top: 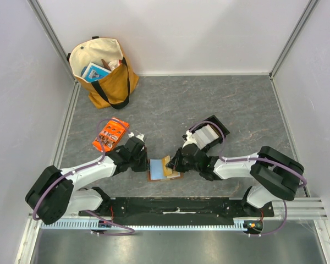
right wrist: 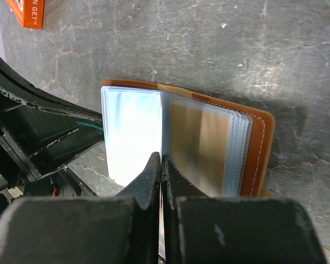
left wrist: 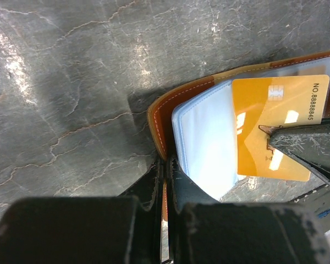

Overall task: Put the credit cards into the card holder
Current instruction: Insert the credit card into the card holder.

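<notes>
Tan-brown leather card holder (top: 164,168) lies open on grey surface (top: 170,110). Left fingers (left wrist: 151,184) clamped on its cover edge. Right fingers (right wrist: 148,176) pinch yellow-orange plastic chip card (left wrist: 297,110) over its sleeves. Card prob. stiff, light & slick, so grip by short edge.

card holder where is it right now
Top view: card holder lies open near the table's front centre, between the left gripper and the right gripper.

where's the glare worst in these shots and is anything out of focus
Left wrist view: glare whitens the plastic sleeve and spots the orange card, though its number reads clearly; the left gripper near the lens is blurred. Right wrist view: the left page of the wallet is blown out white. Top view: even light, soft shadows.
</notes>
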Controlling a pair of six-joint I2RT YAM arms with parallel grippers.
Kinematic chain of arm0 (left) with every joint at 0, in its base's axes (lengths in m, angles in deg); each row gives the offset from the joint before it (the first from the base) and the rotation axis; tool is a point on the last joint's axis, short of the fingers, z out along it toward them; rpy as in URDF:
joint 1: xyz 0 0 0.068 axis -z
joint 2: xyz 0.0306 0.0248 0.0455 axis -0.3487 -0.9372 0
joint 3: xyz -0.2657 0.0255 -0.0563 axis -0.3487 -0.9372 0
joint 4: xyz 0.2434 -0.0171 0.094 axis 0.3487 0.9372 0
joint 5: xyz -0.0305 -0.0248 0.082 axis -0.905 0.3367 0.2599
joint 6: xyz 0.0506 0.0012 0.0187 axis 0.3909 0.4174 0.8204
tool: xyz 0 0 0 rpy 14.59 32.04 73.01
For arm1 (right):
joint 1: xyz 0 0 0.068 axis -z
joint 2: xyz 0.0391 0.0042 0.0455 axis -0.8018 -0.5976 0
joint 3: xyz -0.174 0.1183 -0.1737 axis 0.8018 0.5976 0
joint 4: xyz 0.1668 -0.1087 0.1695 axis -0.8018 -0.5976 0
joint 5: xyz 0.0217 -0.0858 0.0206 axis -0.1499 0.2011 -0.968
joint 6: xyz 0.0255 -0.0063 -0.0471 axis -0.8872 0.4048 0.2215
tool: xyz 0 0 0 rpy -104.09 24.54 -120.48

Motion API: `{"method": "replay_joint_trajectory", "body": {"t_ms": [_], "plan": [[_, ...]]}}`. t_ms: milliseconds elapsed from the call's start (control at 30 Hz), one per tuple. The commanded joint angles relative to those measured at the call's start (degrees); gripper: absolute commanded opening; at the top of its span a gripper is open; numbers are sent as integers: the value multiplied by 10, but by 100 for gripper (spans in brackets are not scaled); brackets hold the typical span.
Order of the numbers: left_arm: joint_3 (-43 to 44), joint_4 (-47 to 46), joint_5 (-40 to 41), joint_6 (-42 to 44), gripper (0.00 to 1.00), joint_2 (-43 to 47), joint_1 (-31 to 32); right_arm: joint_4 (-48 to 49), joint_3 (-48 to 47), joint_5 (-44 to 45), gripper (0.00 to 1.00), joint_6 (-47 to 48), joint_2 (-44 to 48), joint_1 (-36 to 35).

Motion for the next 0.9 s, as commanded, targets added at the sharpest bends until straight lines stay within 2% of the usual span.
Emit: {"method": "replay_joint_trajectory", "body": {"t_ms": [0,600,867], "plan": [[-4,11,13,-9,2,-20,2,46,25,-6,0,-21,-5,6],[0,12,14,-6,2,-29,2,78,66,-20,0,-60,-40,16],[-1,15,20,-12,2,-29,2,80,77,-53,0,-93,-44,7]]}}
